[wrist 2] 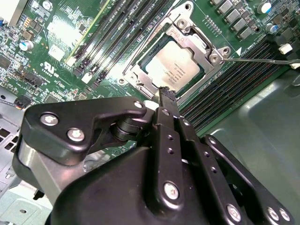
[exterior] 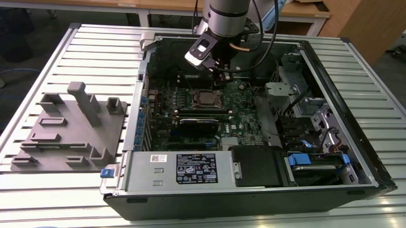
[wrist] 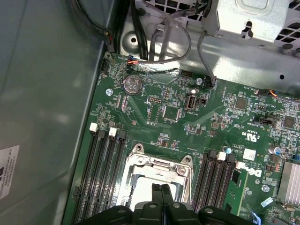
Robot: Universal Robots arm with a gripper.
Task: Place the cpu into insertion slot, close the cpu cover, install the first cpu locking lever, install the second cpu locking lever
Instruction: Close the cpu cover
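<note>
Sitting in the insertion slot (exterior: 197, 93), the cpu (wrist 2: 177, 65) shows its silvery top through the window of the cpu cover (wrist 2: 190, 32), which lies flat over it. From one corner of the socket we see a thin locking lever (wrist 2: 255, 59) running out across the neighbouring memory slots (wrist 2: 234, 79); we cannot tell whether it is latched. Just beside the cover's near edge hangs the gripper (wrist 2: 166, 95). Its two fingers (wrist: 157, 197) are pressed together in the first wrist view, with nothing between them. We cannot tell whether the tip touches the cover. Around the socket lies the green motherboard (wrist: 211, 117), with more memory slots on both sides and a coin cell (wrist: 132, 85) near a bundle of cables. In the exterior view the arm reaches down into the open computer case (exterior: 254, 202), which lies on a slatted table (exterior: 95, 42). A grey fixture (exterior: 70, 128) rests on the table at the exterior view's left, apart from the case.
</note>
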